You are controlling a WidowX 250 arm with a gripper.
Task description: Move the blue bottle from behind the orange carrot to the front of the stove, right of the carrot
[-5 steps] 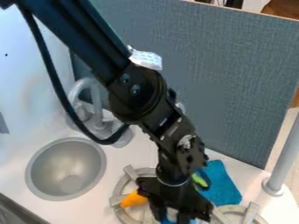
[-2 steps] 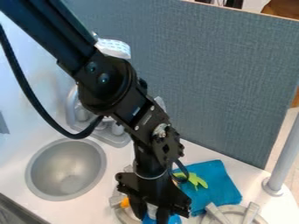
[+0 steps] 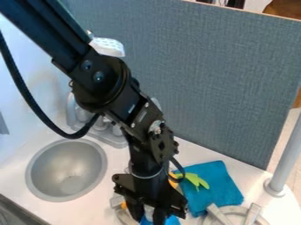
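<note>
The blue thing (image 3: 171,220) that I have in hand is bright, saturated blue, with a smaller whitish part (image 3: 148,212) rising out of it. The blue spreads out low on both sides of that pale part, and its lower portion runs off the bottom edge of my view (so I can't tell its full shape). It is to the right of the sink and nearer to me.

My gripper (image 3: 150,218) points down over it, closed around the pale part, with a dark finger on either side.

Just behind the gripper lies a carrot (image 3: 174,179), orange in the patches I can see, partly hidden by the black arm. Its green top (image 3: 197,180) rests on a teal cloth (image 3: 216,184), spread flat right of the sink, past the gripper. One grey burner (image 3: 124,217) is partly behind the gripper, between it and the sink; another burner (image 3: 238,212) sits farther right of the sink, just beside the cloth.

The sink (image 3: 35,176) itself is a round grey bowl set into the white counter (image 3: 97,211), with smooth, dull sides. Down in it I see a paler round patch at the bottom (the drain, by the look of it). The grey faucet (image 3: 109,135) stands behind the sink, partly covered by the arm and its black cable (image 3: 24,88). A grey pole (image 3: 287,158) rises far right of the sink, and a blue-grey panel (image 3: 223,79) stands behind the counter.
</note>
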